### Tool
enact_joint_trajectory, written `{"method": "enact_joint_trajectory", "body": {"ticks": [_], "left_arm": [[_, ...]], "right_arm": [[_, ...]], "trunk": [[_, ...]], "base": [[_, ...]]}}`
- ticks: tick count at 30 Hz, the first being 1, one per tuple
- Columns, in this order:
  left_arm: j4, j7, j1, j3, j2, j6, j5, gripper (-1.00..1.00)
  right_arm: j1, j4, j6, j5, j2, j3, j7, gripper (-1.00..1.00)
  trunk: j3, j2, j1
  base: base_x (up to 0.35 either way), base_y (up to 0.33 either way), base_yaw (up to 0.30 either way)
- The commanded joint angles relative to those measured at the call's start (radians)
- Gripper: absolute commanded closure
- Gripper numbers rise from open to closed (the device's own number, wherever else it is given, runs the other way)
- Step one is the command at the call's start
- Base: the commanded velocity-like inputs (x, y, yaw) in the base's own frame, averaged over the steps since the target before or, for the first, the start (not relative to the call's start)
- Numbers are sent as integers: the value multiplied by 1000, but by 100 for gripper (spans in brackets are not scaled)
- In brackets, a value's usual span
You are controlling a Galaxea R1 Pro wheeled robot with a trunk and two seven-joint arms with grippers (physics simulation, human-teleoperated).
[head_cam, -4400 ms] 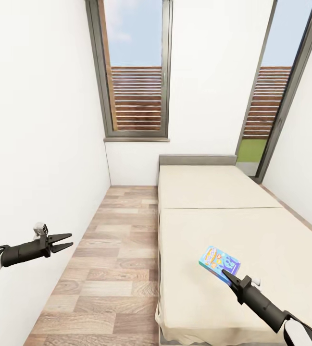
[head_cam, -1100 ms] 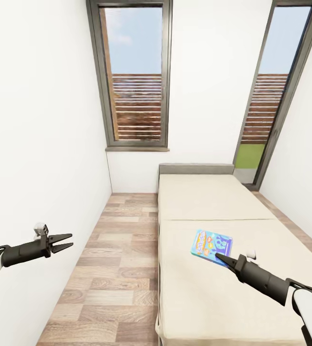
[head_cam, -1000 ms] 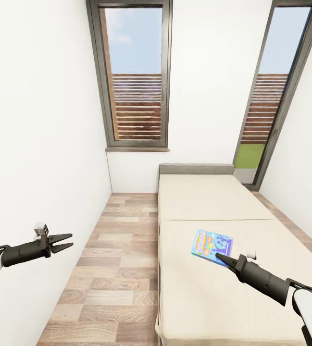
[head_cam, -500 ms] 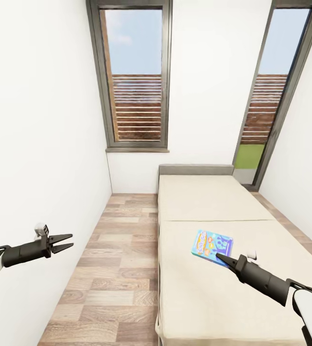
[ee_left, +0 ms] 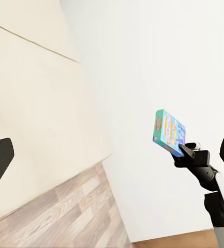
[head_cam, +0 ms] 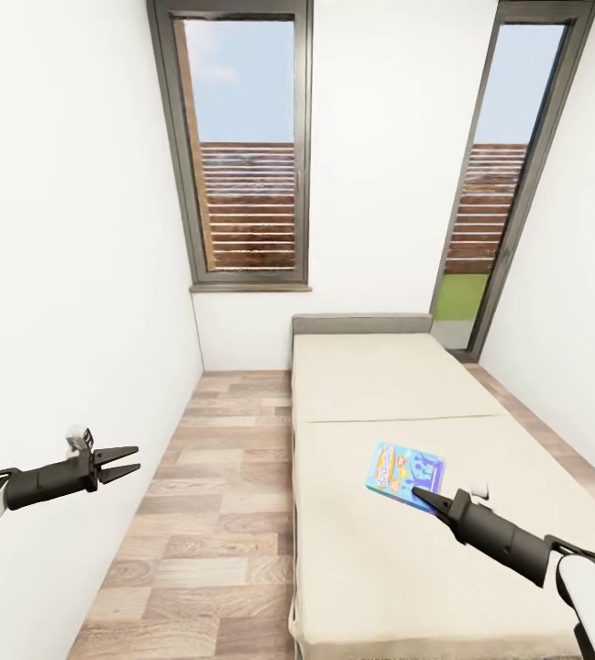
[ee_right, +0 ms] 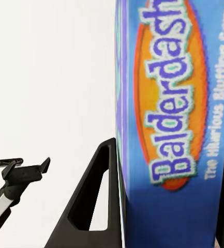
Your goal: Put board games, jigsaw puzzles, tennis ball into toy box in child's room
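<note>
A: What is seen at the left side of the room?

B: A plain white wall is found there. The left pincer is held out in front of it, above the wood-plank floor, with its two fingers spread apart and nothing between them. No contact with the wall can be made out.

A: And further along?

B: A tall grey-framed window is set in the far wall, and a slatted wooden fence is seen through the glass. Below and beside it the bed is placed, its grey headboard against the far wall and its beige mattress running toward the camera. A strip of floor is left between the bed and the left wall.

A: Where is the game box?

B: The small blue board game is clamped at its near edge in the right pincer and is held over the mattress; whether it is lifted clear of the mattress cannot be told. In the right wrist view, the box is gripped between the two dark fingers, and the word "Balderdash" is printed on its face. In the left wrist view, the box is seen held at the tip of the right arm.

A: And at the far right?

B: A second tall window or glass door is found beyond the bed, with green grass seen through it.
</note>
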Motion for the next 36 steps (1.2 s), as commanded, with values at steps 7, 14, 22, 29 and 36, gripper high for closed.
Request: {"method": "enact_joint_trajectory", "body": {"ticks": [7,14,22,29,36], "left_arm": [[0,-4,-1,1,0,11,-1,-100],[0,-4,-1,1,0,11,-1,-100],[0,-5,-1,1,0,10,-1,-100],[0,-5,-1,0,0,10,-1,-100],[0,-10,-1,1,1,8,-1,-100]], "right_arm": [[-1,11,4,6,0,-16,11,100],[-1,13,4,7,3,-20,11,100],[-1,13,4,7,5,-21,11,100],[-1,13,4,7,5,-20,11,100],[-1,14,4,7,5,-21,11,100]], "trunk": [[20,48,-27],[42,97,-53],[52,118,-65],[52,118,-65],[52,118,-65]], "base": [[0,0,-231],[0,0,-277],[0,0,-280],[0,0,-281],[0,0,-281]]}}
